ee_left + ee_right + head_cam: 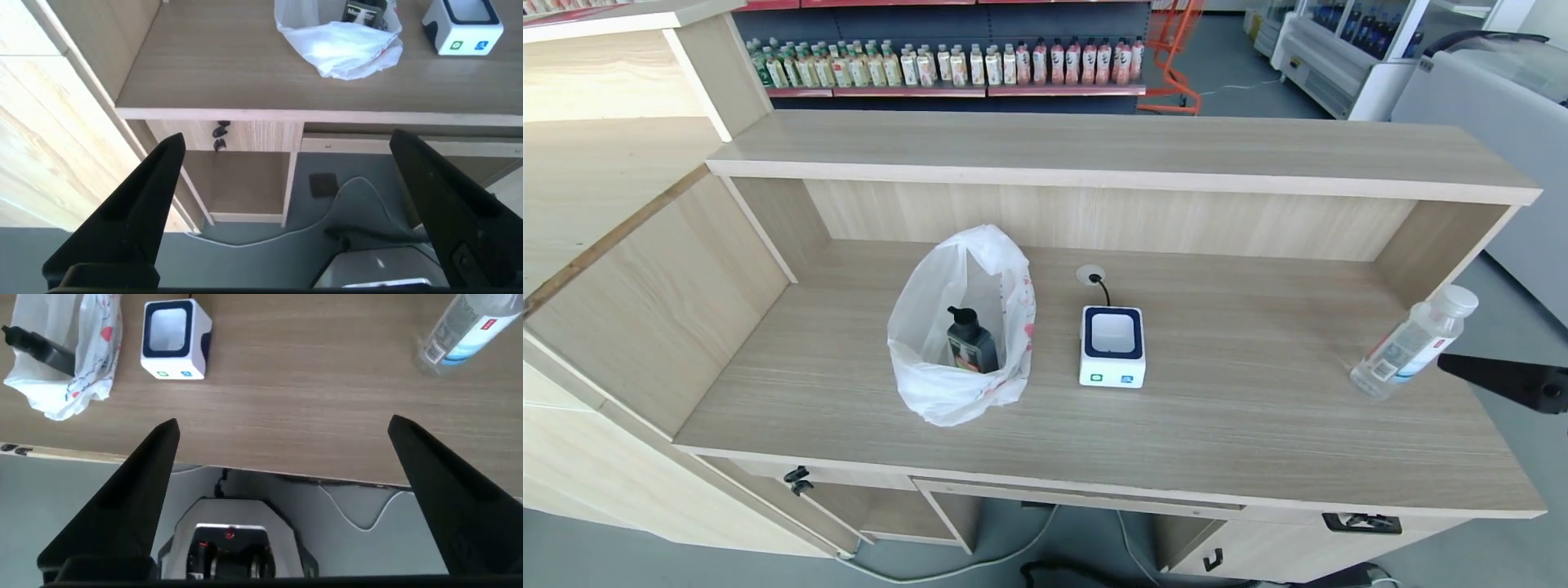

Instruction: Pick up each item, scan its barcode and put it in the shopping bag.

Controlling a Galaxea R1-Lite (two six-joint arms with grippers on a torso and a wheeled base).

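Observation:
A white plastic shopping bag stands open on the wooden counter, left of centre. A dark pump bottle sits inside it. Beside the bag is a white barcode scanner with a blue-framed window. A clear bottle with a white cap and label stands near the counter's right end. My right gripper is open and empty over the counter's front edge, with one black finger just right of the clear bottle. My left gripper is open and empty, held high before the counter's front left.
A raised back ledge and side walls enclose the counter on three sides. A cable runs from the scanner to a hole behind it. Drawers and cupboards with black handles lie under the front edge. Store shelves with bottles stand far behind.

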